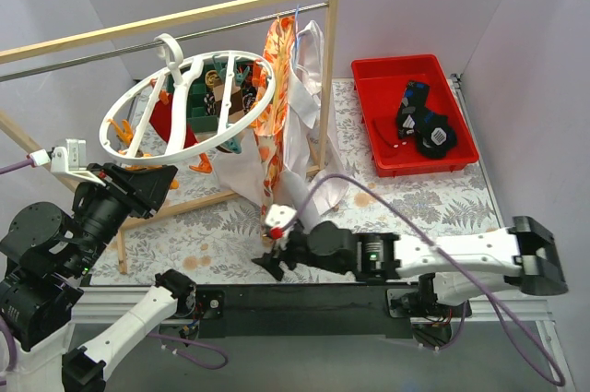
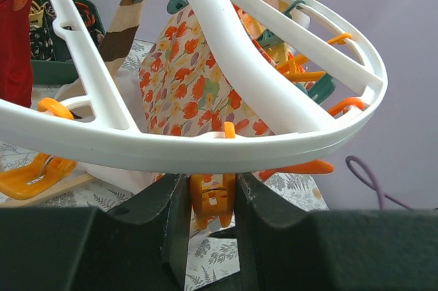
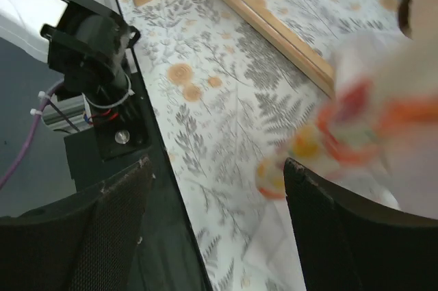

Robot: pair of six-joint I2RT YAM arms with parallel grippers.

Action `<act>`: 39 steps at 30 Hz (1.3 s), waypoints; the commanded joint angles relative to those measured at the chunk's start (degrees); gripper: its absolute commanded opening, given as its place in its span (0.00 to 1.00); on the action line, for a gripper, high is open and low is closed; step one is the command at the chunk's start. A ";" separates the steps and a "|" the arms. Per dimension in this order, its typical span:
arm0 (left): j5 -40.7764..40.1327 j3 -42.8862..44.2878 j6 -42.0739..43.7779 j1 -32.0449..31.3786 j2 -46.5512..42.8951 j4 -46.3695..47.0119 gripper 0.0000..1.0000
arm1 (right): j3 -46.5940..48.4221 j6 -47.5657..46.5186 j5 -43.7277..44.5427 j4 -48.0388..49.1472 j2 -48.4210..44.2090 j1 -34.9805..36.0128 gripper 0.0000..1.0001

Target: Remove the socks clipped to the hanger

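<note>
Left gripper clamped on an orange clip under the hanger near rim. I see a red sock at 10 o'clock and a tan-and-brown sock at 11. Right gripper spread apart and empty, low over the table. In the top view, the hanger is at its 11 o'clock, well apart. Black socks lie in the red bin at 1 o'clock.

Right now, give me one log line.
left gripper clamps orange clip under hanger; right gripper open; red sock clipped; black socks in red bin

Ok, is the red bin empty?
No. Dark socks with blue marks lie inside the bin.
</note>
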 commanded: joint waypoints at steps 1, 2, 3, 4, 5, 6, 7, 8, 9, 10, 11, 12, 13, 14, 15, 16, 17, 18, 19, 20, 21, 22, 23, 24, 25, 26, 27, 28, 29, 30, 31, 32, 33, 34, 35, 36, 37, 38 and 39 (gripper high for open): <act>0.15 -0.06 -0.24 -0.04 -0.25 -0.17 0.00 | 12.09 -8.77 -0.66 14.01 13.14 0.93 0.83; 0.41 -0.32 -0.33 -0.04 -0.34 0.09 0.00 | 16.21 -9.47 -0.22 16.10 15.78 0.93 0.86; 0.41 -0.33 -0.33 -0.04 -0.25 0.18 0.00 | 18.60 -10.52 -0.13 17.34 20.77 0.93 0.86; 0.50 -0.41 -0.42 -0.04 -0.25 0.18 0.00 | 20.88 -13.23 -0.13 17.96 23.25 0.93 0.86; 0.85 -0.33 -0.42 -0.12 -0.25 0.35 0.00 | 23.08 -14.30 0.56 19.28 25.71 0.84 0.90; 0.85 -0.24 -0.42 -0.04 -0.16 0.27 0.00 | 27.72 -15.18 1.79 19.90 30.35 0.75 0.93; 0.94 0.11 -0.42 -0.04 0.10 0.18 0.00 | 29.68 -16.41 2.50 20.86 32.66 -0.12 0.94; 1.03 0.20 -0.42 -0.04 0.10 0.27 0.00 | 32.22 -16.42 2.24 21.13 34.86 -0.56 0.96; 1.20 0.20 -0.33 -0.12 0.19 0.27 0.00 | 35.81 -16.51 1.72 21.74 38.79 -1.26 0.96; 1.38 0.20 -0.42 -0.04 0.28 0.44 0.00 | 37.68 -16.42 0.32 22.53 40.57 -2.84 0.96; 1.82 0.46 -0.59 -0.04 0.45 0.62 0.00 | 39.61 -16.25 -0.04 22.63 42.51 -3.46 0.96; 2.08 0.55 -0.68 -0.04 0.45 0.53 0.00 | 43.02 -16.25 -0.48 22.89 45.66 -4.08 0.96; 2.34 0.64 -0.77 -0.04 0.54 0.53 0.00 | 44.53 -16.25 -1.01 23.33 47.17 -5.39 0.97; 2.43 0.64 -0.94 -0.04 0.45 0.62 0.00 | 45.85 -15.99 -1.79 24.03 48.58 -6.01 0.98; 2.78 0.47 -1.03 -0.04 0.45 0.62 0.00 | 47.61 -15.81 -2.93 24.30 51.37 -6.80 0.98; 2.96 0.46 -1.21 -0.04 0.45 0.62 0.00 | 50.67 -15.29 -3.90 24.82 52.97 -7.94 0.98; 3.05 0.38 -1.21 -0.04 0.36 0.71 0.00 | 52.79 -14.32 -4.09 24.83 56.12 -8.56 0.98; 3.22 0.38 -1.38 -0.04 0.19 0.71 0.00 | 54.38 -14.31 -3.22 24.74 57.37 -8.91 0.98; 3.23 0.38 -1.47 -0.04 0.19 0.88 0.00 | 57.09 -14.57 -2.25 24.83 58.51 -9.26 0.98; 3.31 0.38 -1.47 -0.04 0.10 0.80 0.00 | 57.90 -14.75 -1.72 24.83 60.09 -9.27 0.98; 3.23 0.81 -1.47 -0.04 0.01 0.79 0.00 | 58.43 -14.75 -1.71 24.91 60.63 -9.27 0.98; 3.14 0.90 -1.47 -0.04 0.10 0.62 0.00 | 59.57 -14.58 -1.71 25.44 61.24 -9.27 0.98; 3.14 1.17 -1.38 -0.04 0.19 0.62 0.00 | 60.19 -14.49 -1.19 25.79 62.64 -9.18 0.98; 3.14 1.25 -1.47 -0.04 0.19 0.62 0.00 | 61.15 -14.23 0.38 25.88 63.52 -9.18 0.98; 3.49 1.34 -1.56 -0.04 0.19 0.97 0.00 | 62.12 -14.23 0.83 26.05 64.40 -9.18 0.98; 3.58 1.34 -1.65 -0.04 0.19 1.23 0.00 | 63.78 -14.05 1.10 26.32 65.80 -9.27 0.98; 3.93 1.43 -1.73 -0.04 0.28 1.32 0.00 | 64.49 -13.88 0.49 26.49 66.51 -9.27 0.98; 4.28 1.61 -1.82 -0.04 0.36 1.50 0.00 | 65.11 -13.70 -0.13 26.67 67.13 -9.18 0.98; 4.45 1.61 -1.91 -0.04 0.54 1.59 0.00 | 65.73 -13.35 -0.83 27.19 67.92 -9.27 0.98; 4.54 1.69 -1.91 -0.04 0.63 1.50 0.00 | 65.82 -12.91 -1.36 27.63 68.19 -9.18 0.98; 4.63 1.70 -2.00 -0.04 0.71 1.41 0.00 | 65.82 -12.21 -2.49 27.99 68.45 -9.18 0.98; 4.72 1.78 -2.09 -0.04 0.63 1.41 0.00 | 65.99 -11.86 -2.85 28.25 68.80 -9.18 0.98; 4.81 1.87 -2.17 -0.04 0.71 1.41 0.00 | 66.34 -11.50 -2.94 29.04 68.98 -9.18 0.98; 4.89 1.78 -2.26 -0.04 0.54 1.50 0.00 | 66.52 -10.89 -3.12 29.13 69.24 -9.18 0.97; 4.90 1.61 -2.35 -0.04 0.63 1.59 0.00 | 66.78 -10.62 -3.38 29.39 69.68 -9.18 0.96; 4.98 1.69 -2.44 -0.04 0.54 1.67 0.00 | 67.31 -10.36 -3.47 29.92 69.77 -9.18 0.94; 5.07 1.61 -2.35 -0.04 0.54 1.76 0.00 | 67.57 -10.01 -3.21 30.10 69.95 -9.18 0.91; 5.16 1.52 -2.52 -0.04 0.54 1.94 0.00 | 68.01 -9.75 -2.95 30.10 70.56 -9.18 0.89; 5.33 1.61 -2.70 -0.04 0.54 1.94 0.00 | 68.54 -9.74 -1.73 30.19 70.91 -9.18 0.88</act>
